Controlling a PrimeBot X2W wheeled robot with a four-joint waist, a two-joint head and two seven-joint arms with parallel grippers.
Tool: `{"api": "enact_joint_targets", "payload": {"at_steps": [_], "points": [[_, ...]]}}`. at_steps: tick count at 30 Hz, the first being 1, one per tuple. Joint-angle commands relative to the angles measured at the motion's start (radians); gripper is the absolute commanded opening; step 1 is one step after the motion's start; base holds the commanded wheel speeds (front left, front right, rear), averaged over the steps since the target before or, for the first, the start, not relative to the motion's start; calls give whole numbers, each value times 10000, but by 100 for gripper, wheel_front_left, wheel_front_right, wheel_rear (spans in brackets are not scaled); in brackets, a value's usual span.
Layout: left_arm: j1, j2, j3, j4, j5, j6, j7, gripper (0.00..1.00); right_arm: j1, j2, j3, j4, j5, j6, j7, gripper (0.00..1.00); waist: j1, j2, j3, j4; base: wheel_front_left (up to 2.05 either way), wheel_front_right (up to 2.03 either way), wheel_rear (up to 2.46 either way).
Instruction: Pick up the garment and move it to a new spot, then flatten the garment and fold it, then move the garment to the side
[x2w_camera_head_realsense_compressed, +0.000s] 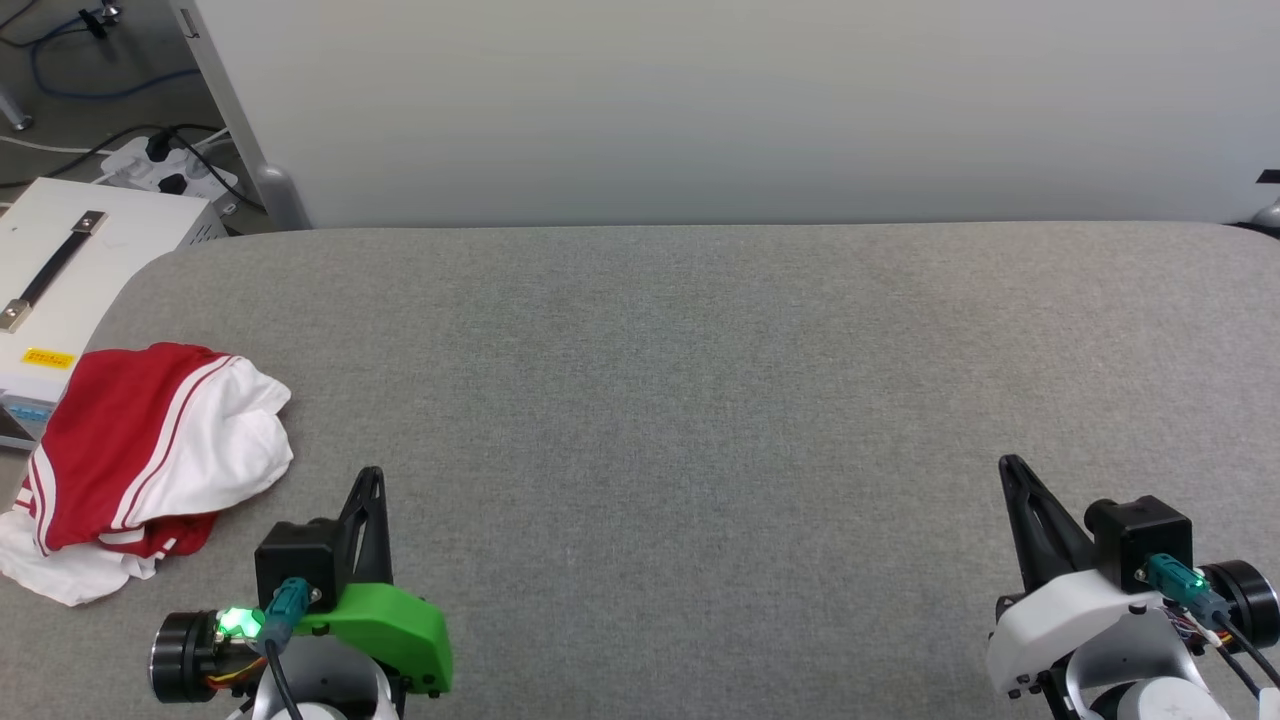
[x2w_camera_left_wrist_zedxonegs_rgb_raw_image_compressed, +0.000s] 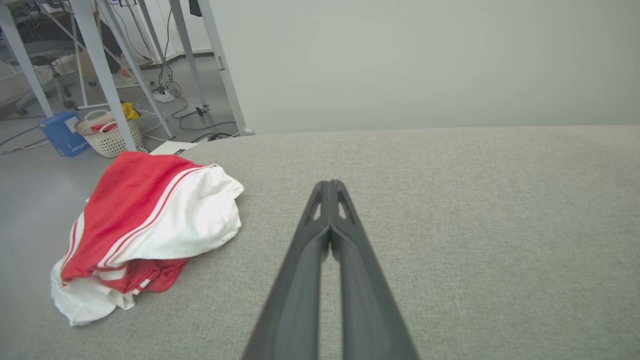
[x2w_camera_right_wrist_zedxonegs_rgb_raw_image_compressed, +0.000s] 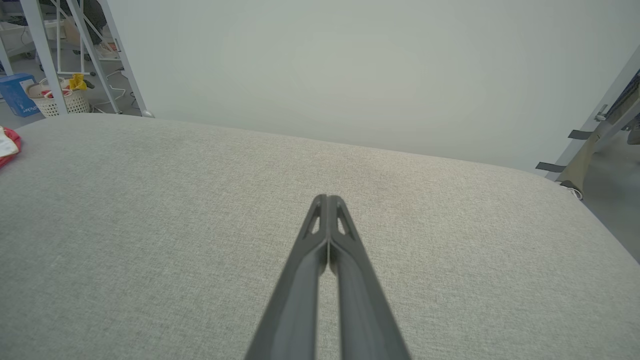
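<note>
Right now I have nothing in hand, and step 1, the pick-up, is not yet begun. The garment (x2w_camera_head_realsense_compressed: 150, 450) lies in a crumpled heap at the near left corner of the grey padded table (x2w_camera_head_realsense_compressed: 700, 380). Its red body is on top, a white sleeve bulges to the right, and more white cloth pokes out on the near side. My left gripper (x2w_camera_head_realsense_compressed: 370, 475) hovers just right of the heap and a little nearer to me, its 2 fingers pressed tip to tip and gripping nothing. My right gripper (x2w_camera_head_realsense_compressed: 1008, 465) is well apart, over the near right of the table, clamped together the same way and empty.

As I judge it, the next move belongs to the left arm. I need to part the fingers, swing left and slightly farther out, and come down on a raised fold. The white sleeve bulge looks the closest target. After pinching through enough layers, I lift and carry the garment right, toward the middle of the table, where there is room to spread it. The heap sits close to the left edge, so I want no push leftward. I cannot tell where the collar or hem lies, so flattening will need another look and probably both arms.
</note>
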Motion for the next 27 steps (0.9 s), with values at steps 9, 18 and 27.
{"api": "enact_joint_targets", "payload": {"at_steps": [9,18,27], "points": [[-173,-45,5,-18,95,14,-7,0,-165,-3,5,18,-99,-7,28,0,0,0,0,0,0,0,0],[-173,-45,5,-18,95,14,-7,0,-165,-3,5,18,-99,-7,28,0,0,0,0,0,0,0,0],[-173,-45,5,-18,95,14,-7,0,-165,-3,5,18,-99,-7,28,0,0,0,0,0,0,0,0]]}}
